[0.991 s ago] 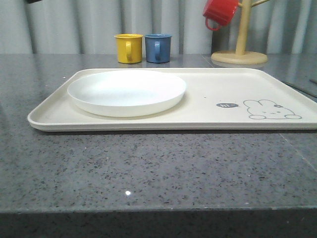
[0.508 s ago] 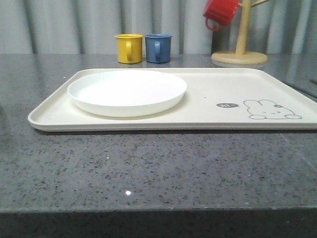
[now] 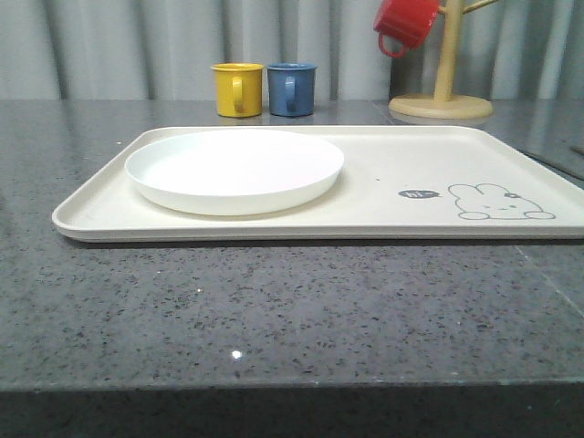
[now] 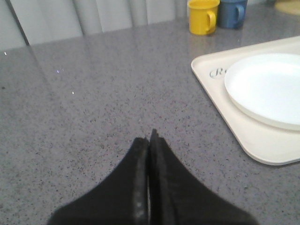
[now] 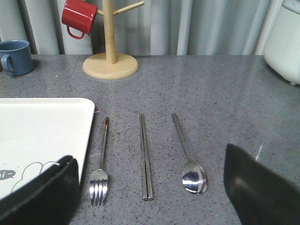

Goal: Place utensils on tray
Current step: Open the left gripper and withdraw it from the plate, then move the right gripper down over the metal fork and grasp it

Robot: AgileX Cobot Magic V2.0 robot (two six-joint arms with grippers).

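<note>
Three utensils lie on the countertop (image 5: 225, 93) just beside the tray (image 5: 42, 126), none on it yet: 1 fork (image 5: 100, 164), 1 pair chopsticks (image 5: 145, 157), 1 spoon (image 5: 187, 154). Prob light, stiff, slick metal, lying flat, so hard to get under; best pinch mid-handle, chopsticks as a pair. Right gripper (image 5: 150, 187) fingers spread wide, hovering above the cutlery. Left gripper (image 4: 149, 145) fingers pressed together, empty, over bare counter nr tray. Also 1 plate (image 3: 234, 169) on tray, 3 mugs: yellow (image 3: 236, 88), blue (image 3: 291, 88), red (image 5: 78, 18) on 1 mug tree (image 5: 110, 47).
</note>
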